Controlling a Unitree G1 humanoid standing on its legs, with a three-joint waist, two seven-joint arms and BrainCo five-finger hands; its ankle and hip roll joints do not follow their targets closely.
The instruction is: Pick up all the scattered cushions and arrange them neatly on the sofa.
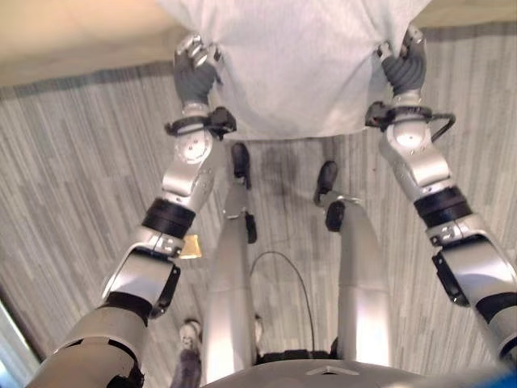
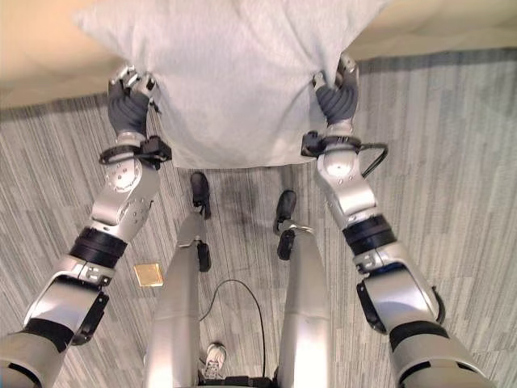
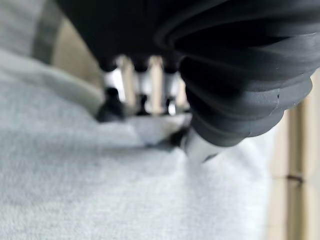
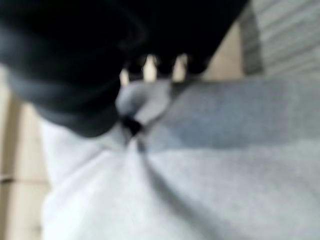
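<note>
Robot hand (image 3: 150, 107) pinching pale grey cushion (image 3: 90, 190), fabric bunched at fingertips (image 3: 111, 107)

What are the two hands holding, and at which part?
Both hold the light grey cushion: left hand at its left edge, right hand at its right edge.

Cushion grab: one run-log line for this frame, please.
phase: carry | cushion: light grey, held out over carpet | left hand: pinching its left edge | right hand: pinching its right edge

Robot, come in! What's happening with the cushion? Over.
Left hand and right hand both pinching the light grey cushion by its edges. Cushion lifted over the carpet. Nothing blocking.
</note>
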